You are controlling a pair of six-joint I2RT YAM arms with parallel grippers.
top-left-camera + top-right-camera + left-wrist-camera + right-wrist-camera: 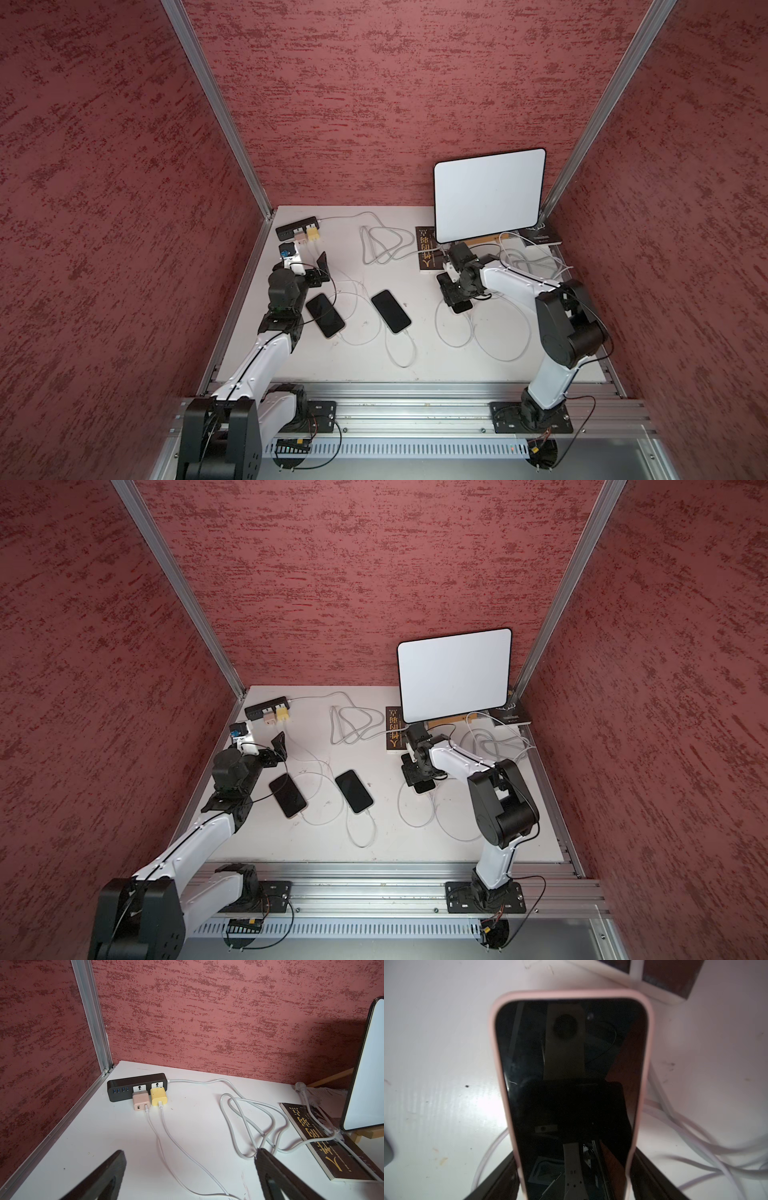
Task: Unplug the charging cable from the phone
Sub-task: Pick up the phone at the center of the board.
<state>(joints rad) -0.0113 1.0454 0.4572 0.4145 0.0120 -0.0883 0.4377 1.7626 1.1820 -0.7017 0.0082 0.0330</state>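
Since the right tool (454,296) stands clamped across the long edges of the pink-cased phone (571,1059), which lies right of centre on the counter (415,361), the phone is judged restrained. Its long axis runs roughly far-to-near, along the fingers (496,1180); the port end appears to face the near edge, hidden under the tool, where the charging cable (483,1155) loops away. The left tool (190,1152), jaws apart, hovers near the far-left corner facing the power strip (137,1084), well apart from that plug; the pull would likely fall to it.

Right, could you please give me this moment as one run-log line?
left end effector: open, empty | right end effector: closed on pink-cased phone | cable plug: hidden
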